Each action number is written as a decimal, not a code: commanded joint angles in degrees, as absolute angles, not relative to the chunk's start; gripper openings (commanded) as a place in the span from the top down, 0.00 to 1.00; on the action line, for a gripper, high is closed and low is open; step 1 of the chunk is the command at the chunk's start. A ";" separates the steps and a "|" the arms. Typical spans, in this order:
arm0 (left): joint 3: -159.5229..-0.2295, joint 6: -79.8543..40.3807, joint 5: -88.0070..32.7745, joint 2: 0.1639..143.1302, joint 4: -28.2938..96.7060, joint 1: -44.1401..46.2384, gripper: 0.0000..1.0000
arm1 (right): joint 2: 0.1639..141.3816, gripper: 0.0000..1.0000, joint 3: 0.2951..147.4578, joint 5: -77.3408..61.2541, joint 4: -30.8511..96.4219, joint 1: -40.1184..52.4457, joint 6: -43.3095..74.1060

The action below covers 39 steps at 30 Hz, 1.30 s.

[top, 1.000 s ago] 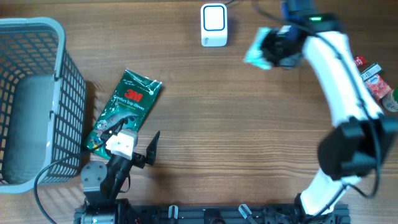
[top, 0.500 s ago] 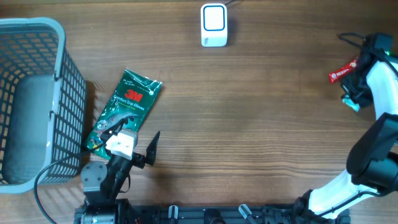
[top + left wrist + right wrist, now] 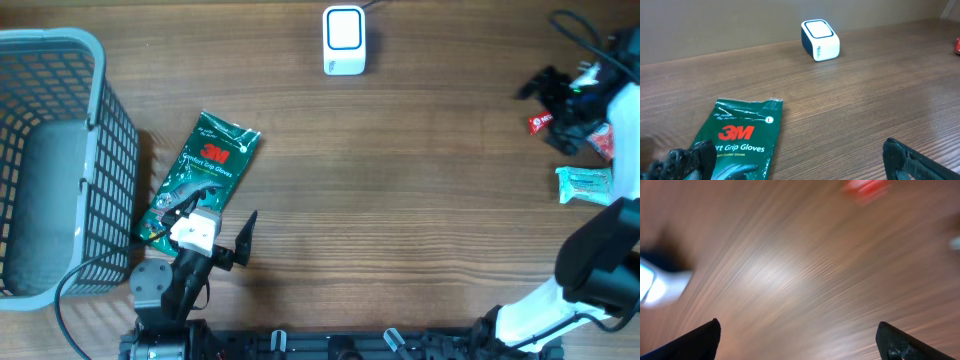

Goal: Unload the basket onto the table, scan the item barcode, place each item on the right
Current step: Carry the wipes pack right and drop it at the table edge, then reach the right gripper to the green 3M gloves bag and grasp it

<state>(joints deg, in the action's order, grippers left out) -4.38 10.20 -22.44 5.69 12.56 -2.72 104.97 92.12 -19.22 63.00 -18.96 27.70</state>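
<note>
The white barcode scanner (image 3: 344, 40) stands at the table's far middle, also seen in the left wrist view as scanner (image 3: 820, 40). A teal packet (image 3: 583, 185) lies flat on the table at the right edge, apart from my right gripper (image 3: 556, 106), which hangs open and empty just beyond it. In the right wrist view everything is motion-blurred, and the right gripper (image 3: 802, 342) has only bare wood between its spread fingers. A green 3M glove packet (image 3: 200, 175) lies at the left, and my left gripper (image 3: 205, 228) stands open over its near end.
A grey mesh basket (image 3: 60, 60) fills the far left. Small red packets (image 3: 540, 122) lie near the right gripper at the right edge. The left wrist view shows the glove packet (image 3: 740, 140) under the left finger.
The right arm swung from beside the scanner to the right edge, opened its gripper and let go of the teal packet, which now lies on the table. The left arm has not moved.
</note>
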 commanded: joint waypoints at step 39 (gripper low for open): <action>-4.08 9.69 -23.11 5.43 12.40 -2.83 0.00 | 142.15 0.04 87.11 -35.62 1.26 48.71 59.11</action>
<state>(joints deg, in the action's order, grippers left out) -4.38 10.20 -22.41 5.69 12.56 -2.74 132.66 88.31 -37.67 0.62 47.20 55.79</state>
